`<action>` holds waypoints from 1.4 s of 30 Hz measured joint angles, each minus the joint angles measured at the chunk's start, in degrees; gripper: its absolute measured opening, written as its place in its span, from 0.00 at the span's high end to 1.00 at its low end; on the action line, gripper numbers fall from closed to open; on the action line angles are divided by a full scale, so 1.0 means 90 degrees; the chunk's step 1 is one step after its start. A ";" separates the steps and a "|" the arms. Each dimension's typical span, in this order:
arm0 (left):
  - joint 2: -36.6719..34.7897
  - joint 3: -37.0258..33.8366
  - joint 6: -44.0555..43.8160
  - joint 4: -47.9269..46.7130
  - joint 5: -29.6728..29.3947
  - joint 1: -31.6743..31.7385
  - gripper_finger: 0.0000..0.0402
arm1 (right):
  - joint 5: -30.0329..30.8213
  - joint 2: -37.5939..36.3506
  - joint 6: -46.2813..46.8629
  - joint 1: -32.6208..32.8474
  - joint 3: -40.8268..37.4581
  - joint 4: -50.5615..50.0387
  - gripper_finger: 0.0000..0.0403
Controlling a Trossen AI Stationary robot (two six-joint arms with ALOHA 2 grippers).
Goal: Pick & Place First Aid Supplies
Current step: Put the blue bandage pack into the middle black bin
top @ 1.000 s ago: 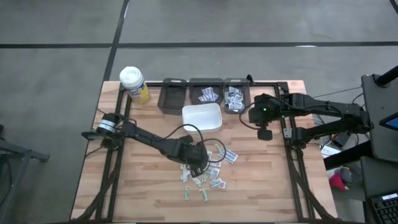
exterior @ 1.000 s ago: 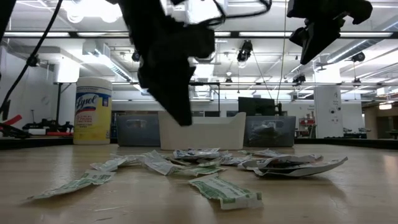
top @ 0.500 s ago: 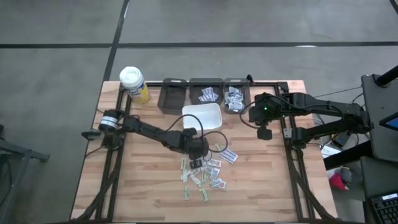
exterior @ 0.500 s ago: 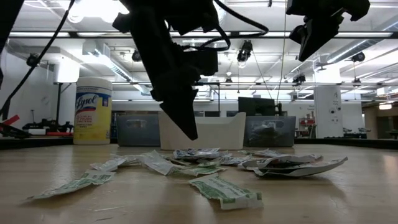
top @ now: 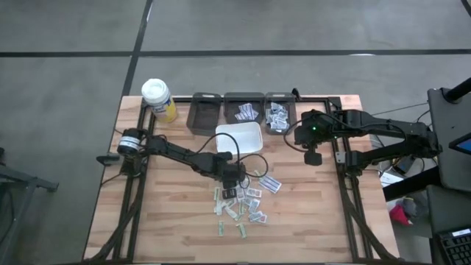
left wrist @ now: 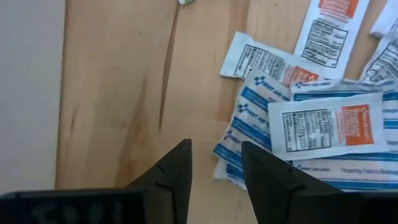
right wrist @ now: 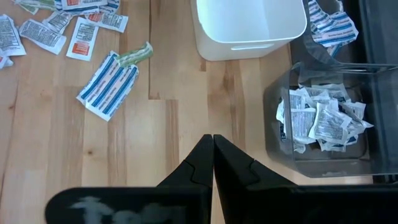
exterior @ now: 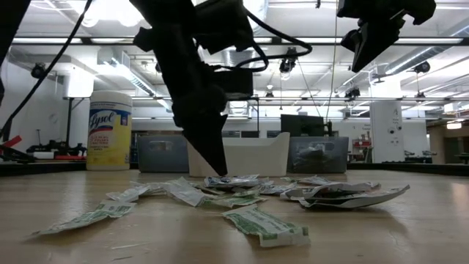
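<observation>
1. Left gripper (top: 231,193): low over the packet pile at the desk's centre, front half. Left wrist view shows fingers (left wrist: 171,180) spread w/ a gap between them, nothing pinched; tips just over bare wood at the edge of a blue-striped packet (left wrist: 249,118).
2. Low view adds what the high view can't: the left gripper's tip (exterior: 217,163) sits right at the top of the pile; contact can't be told.
3. First aid supplies (top: 243,205): loose scatter of small flat packets, white w/ blue, red, green print, centre-front of desk. More packets already in two of the dark bins (top: 243,112) along the back edge; third bin, toward the bottle, appears empty in the high view.
4. White tray (top: 238,138): just in front of the bins, behind the pile. Right wrist view shows its inside bare.
5. Right gripper (top: 312,156): raised, near the desk's right edge, beside the rightmost bin. Right wrist view: fingers (right wrist: 200,165) pressed together, holding nothing.
6. Yellow bottle (top: 157,99), white cap: back-left corner. Low view alone shows its label.
</observation>
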 joint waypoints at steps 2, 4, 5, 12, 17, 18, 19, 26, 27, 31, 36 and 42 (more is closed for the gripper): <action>0.0000 0.0000 -0.0005 0.0038 0.0010 -0.0001 0.67 | 0.0000 0.0000 0.0000 0.0000 0.0000 0.0001 0.98; 0.0000 0.0000 -0.0002 0.0112 0.0011 0.0029 0.67 | 0.0000 0.0000 -0.0003 0.0000 0.0000 0.0002 0.98; 0.0000 0.0000 0.0015 0.0148 0.0011 0.0048 0.67 | 0.0000 0.0000 -0.0002 0.0000 0.0000 0.0002 0.98; 0.0236 0.0012 0.0061 0.0282 0.0021 0.0095 0.70 | 0.0002 0.0000 0.0002 0.0000 0.0000 0.0012 0.98; 0.0335 0.0061 0.0022 0.0310 0.0062 0.0092 0.76 | 0.0002 0.0000 0.0002 0.0000 0.0000 0.0012 0.98; 0.0335 0.0061 0.0022 0.0310 0.0062 0.0092 0.78 | 0.0002 0.0002 0.0000 0.0000 0.0000 0.0012 0.98; 0.0331 0.0061 0.0022 0.0308 0.0066 0.0092 0.79 | 0.0002 0.0001 0.0002 0.0000 0.0000 0.0013 0.98; 0.0328 0.0194 -0.0014 0.0257 -0.0027 0.0097 0.85 | 0.0002 0.0000 0.0002 0.0000 0.0000 0.0012 0.98; 0.0328 0.0213 -0.0022 0.0254 -0.0044 0.0100 0.84 | 0.0002 0.0000 0.0002 0.0000 0.0000 0.0012 0.98; 0.0328 0.0268 -0.0030 0.0233 -0.0055 0.0102 0.85 | 0.0002 0.0000 0.0002 0.0000 0.0000 0.0002 0.98; 0.0310 0.0322 -0.0050 0.0248 0.0040 0.0097 0.84 | 0.0002 0.0000 0.0002 0.0000 0.0000 -0.0002 0.98; 0.0241 0.0323 -0.0240 0.0207 0.0207 0.0097 0.84 | 0.0002 0.0000 -0.0002 0.0000 0.0000 -0.0051 0.98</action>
